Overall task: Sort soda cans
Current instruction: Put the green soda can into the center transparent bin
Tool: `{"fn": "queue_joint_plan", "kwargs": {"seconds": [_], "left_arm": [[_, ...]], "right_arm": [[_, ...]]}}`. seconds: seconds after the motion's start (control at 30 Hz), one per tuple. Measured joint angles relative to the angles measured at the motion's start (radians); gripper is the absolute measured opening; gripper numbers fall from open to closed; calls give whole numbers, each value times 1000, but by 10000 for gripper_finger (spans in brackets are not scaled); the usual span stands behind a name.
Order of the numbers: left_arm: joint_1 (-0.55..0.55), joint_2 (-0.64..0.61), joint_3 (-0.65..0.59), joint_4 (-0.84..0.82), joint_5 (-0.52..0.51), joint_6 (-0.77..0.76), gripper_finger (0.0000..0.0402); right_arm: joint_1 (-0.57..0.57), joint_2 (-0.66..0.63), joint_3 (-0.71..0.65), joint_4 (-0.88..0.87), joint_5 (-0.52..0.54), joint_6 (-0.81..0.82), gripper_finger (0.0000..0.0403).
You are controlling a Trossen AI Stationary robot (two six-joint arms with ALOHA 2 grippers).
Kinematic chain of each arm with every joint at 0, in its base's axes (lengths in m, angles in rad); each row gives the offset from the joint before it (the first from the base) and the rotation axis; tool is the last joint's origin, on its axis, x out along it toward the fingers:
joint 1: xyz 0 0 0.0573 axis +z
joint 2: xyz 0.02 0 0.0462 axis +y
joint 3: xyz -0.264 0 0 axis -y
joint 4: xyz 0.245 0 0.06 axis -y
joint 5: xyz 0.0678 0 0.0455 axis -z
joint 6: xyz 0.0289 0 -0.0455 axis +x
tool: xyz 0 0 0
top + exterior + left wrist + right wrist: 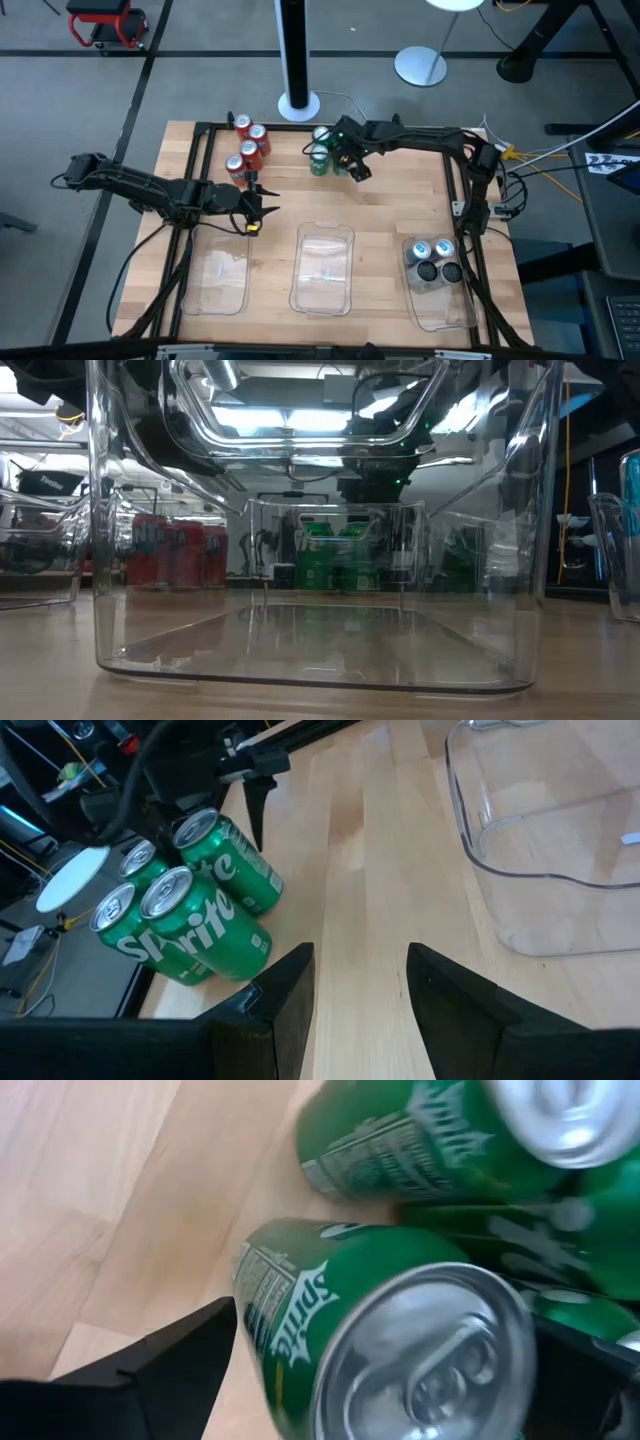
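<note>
Several green cans [321, 152] stand upright in a cluster near the table's far edge, also showing in the left wrist view [185, 910] and the low view [335, 560]. My right gripper [348, 160] is open at that cluster, one finger on each side of a green can [400, 1320]. Several red cans [248, 145] stand to the left of the green ones. Several silver-blue and dark cans [435, 260] stand in the right tray [445, 315]. My left gripper [258, 212] hovers open and holds nothing, in front of the red cans; its fingers [300, 990] point toward the green cans. My right gripper [390, 1350] has the nearest green can's upper body [290, 1310] between its two fingers, which come down steeply from above. I cannot tell whether the fingers touch it. The can stands on the table among the others.
Three clear plastic trays lie along the near edge: the left tray [218, 300], the middle tray [322, 300] and the right one. A black frame [200, 150] borders the wooden table. Bare wood lies between the cans and the trays.
</note>
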Motion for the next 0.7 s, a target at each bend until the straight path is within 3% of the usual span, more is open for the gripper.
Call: {"fn": "queue_joint_plan", "kwargs": {"seconds": [0.7], "left_arm": [[0,0,0,3,0,1,153]], "right_arm": [[40,53,0,10,6,5,395]]}}
